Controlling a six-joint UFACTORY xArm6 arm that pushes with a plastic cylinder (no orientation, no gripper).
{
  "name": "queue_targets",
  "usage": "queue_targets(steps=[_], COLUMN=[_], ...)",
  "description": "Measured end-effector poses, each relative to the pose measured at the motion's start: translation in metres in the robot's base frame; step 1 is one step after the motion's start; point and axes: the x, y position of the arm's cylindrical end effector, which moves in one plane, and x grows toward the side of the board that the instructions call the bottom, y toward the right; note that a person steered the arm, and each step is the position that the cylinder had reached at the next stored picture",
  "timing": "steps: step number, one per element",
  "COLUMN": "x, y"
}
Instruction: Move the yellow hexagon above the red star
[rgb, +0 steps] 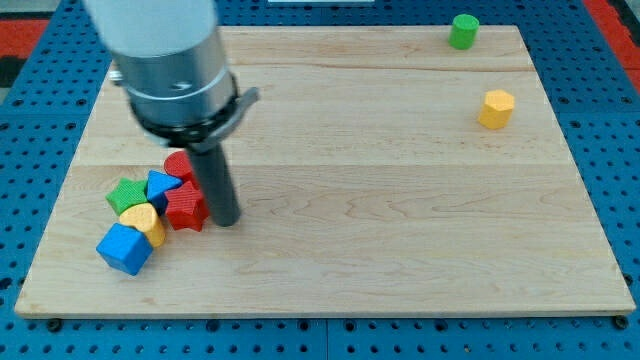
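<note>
The yellow hexagon (496, 108) sits near the view's right edge, in the upper part of the wooden board (400, 200). The red star (185, 207) lies at the view's lower left, in a tight cluster of blocks. My tip (227, 220) is down on the board, touching or almost touching the red star's right side, far from the yellow hexagon. Another red block (179, 166) shows just above the star, partly hidden behind the rod.
The cluster also holds a green star (127, 195), a blue triangle (161, 185), a yellow heart (143, 221) and a blue cube (123, 248). A green cylinder (463, 31) stands at the board's top right. The arm's grey body (170, 60) covers the upper left.
</note>
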Motion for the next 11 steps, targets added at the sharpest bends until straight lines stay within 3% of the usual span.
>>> queue_targets(steps=[2, 4, 5, 6, 9, 11], x=[-0.022, -0.118, -0.175, -0.217, -0.135, -0.13], y=[0.205, 0.357, 0.384, 0.325, 0.298, 0.232])
